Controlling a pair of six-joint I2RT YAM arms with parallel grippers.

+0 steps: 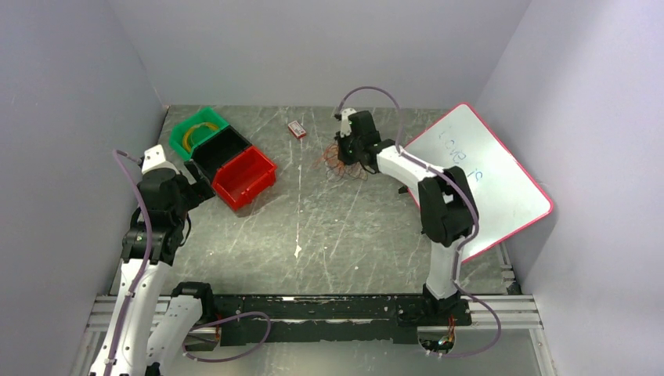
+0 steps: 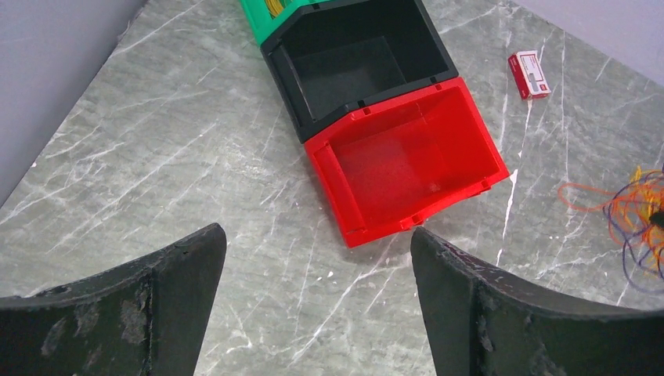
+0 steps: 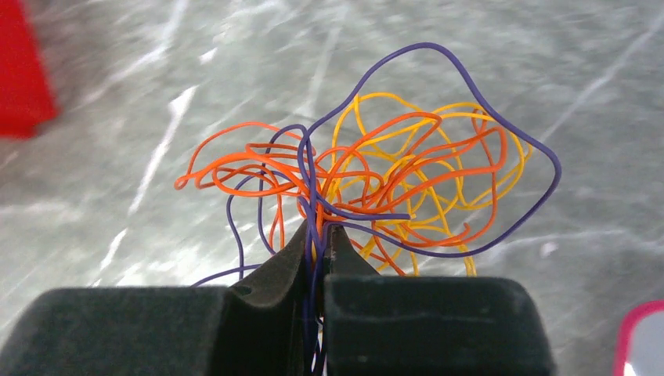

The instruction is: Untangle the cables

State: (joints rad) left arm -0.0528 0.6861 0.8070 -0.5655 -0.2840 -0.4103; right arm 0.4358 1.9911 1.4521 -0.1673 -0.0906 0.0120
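Note:
A tangle of thin cables in orange, yellow and purple hangs in front of my right gripper. The jaws are shut on several strands, purple ones among them. In the top view the tangle lies at the far middle of the table under the right gripper. It also shows at the right edge of the left wrist view. My left gripper is open and empty, held above the table near the red bin. Yellow cables lie in the green bin.
Three joined bins stand at the far left: green, black and red. A small red-and-white box lies at the back. A whiteboard with a red rim leans at the right.

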